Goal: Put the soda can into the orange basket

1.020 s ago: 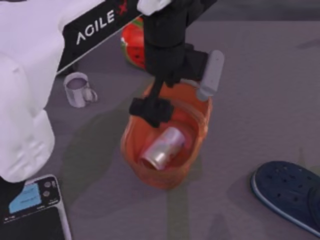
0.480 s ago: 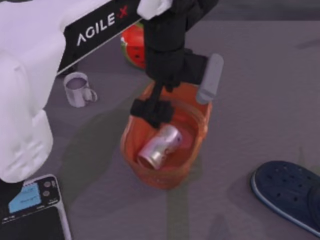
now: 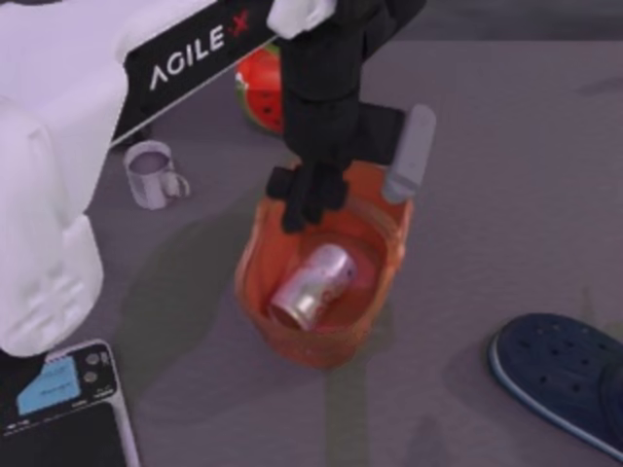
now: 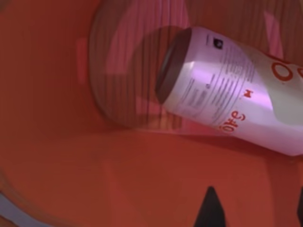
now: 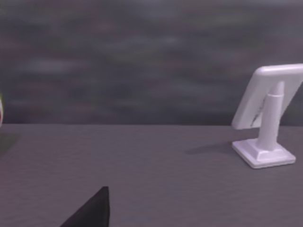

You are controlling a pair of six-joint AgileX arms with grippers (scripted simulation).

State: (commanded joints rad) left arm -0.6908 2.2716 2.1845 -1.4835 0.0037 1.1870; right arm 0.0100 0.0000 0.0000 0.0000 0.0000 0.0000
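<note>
The soda can [image 3: 313, 285] lies on its side at the bottom of the orange basket [image 3: 255, 282], one metal end turned toward the near rim and its printed side up, so the task itself looks done and what is left is getting the arm away cleanly. Just past the can, the left end effector [image 3: 308, 197] hangs over the far part of the basket with its fingers apart and nothing between them; in the left wrist view two dark fingertips [image 4: 209, 208] show spread wide, well clear of the can. The worry, to my eye, is the basket's rim, which stands right beside the black wrist: a sideways pull instead of a straight lift could snag that rim and drag or tip the basket, and a can lying loose like this would roll out readily. A dip downward would be as bad, since the fingers could knock the can against the smooth wall. Farther off on the grey surface [image 3: 506, 195] sit a pale mug [image 3: 153, 173] at the left and a red watermelon-patterned pot [image 3: 261, 88] behind the basket, both close enough to the left arm's white body to be swept by a careless swing. A dark blue shoe [image 3: 569, 375] lies at the right and a scale [image 3: 60, 404] at the near left corner. The right end effector [image 5: 92, 210] is parked elsewhere, showing only one dark tip, and I cannot tell its state.
</note>
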